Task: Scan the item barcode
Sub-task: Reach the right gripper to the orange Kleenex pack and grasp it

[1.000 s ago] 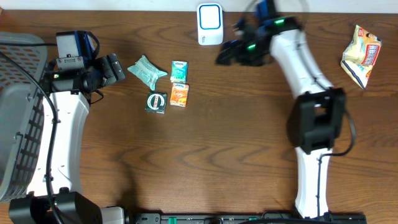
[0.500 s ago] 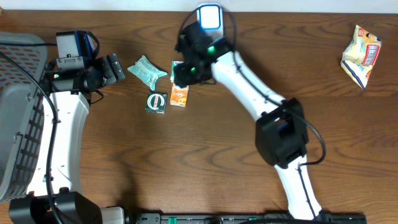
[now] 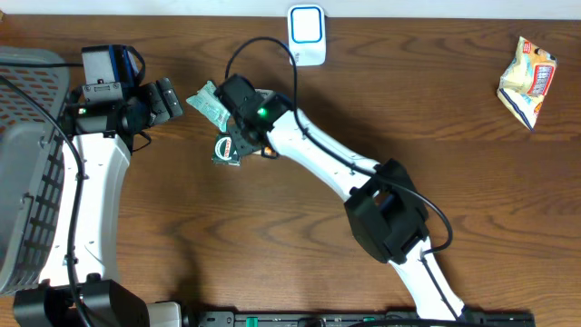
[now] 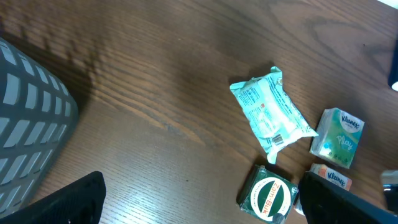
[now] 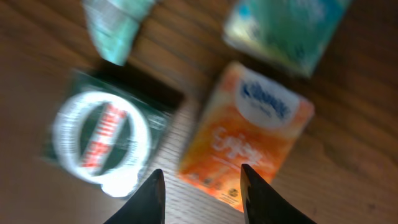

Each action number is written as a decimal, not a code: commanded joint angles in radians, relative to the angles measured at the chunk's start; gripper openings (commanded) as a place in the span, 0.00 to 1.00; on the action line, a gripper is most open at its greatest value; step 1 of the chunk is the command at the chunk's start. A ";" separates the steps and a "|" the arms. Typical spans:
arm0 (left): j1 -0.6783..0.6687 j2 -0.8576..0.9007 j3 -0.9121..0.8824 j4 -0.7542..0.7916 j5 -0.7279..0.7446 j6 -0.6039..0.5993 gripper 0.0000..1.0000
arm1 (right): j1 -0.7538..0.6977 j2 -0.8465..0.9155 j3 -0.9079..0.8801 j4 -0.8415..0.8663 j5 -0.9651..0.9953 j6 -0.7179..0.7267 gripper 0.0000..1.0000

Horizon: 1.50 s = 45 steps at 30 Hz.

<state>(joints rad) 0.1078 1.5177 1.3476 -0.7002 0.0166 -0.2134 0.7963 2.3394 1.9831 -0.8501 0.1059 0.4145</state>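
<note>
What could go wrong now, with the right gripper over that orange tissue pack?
1. The green tin lies close beside the orange tissue pack, so a finger of the right gripper may catch or nudge it.
2. The pack sits skewed to the fingers' line, so closing could twist it instead of gripping it squarely.

A dark brown wooden table (image 3: 182, 245) with a long grain fills the scene from left to right. A pale strip (image 3: 163, 5) runs along its far edge and a black rail (image 3: 345, 318) along its near edge. A grey slatted basket (image 3: 27, 182) stands at far left, casting a soft shadow
</note>
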 commanded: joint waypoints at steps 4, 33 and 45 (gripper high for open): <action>0.003 0.006 -0.005 -0.003 -0.006 -0.008 0.98 | 0.008 0.003 -0.103 0.043 0.129 0.082 0.34; 0.003 0.006 -0.005 -0.003 -0.006 -0.008 0.98 | 0.003 -0.092 -0.132 0.209 0.187 -0.106 0.61; 0.003 0.006 -0.005 -0.003 -0.006 -0.008 0.98 | -0.004 0.026 -0.132 0.236 0.191 -0.106 0.62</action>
<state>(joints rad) 0.1078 1.5177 1.3476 -0.7002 0.0166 -0.2134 0.7933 2.3375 1.8523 -0.6098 0.3016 0.3237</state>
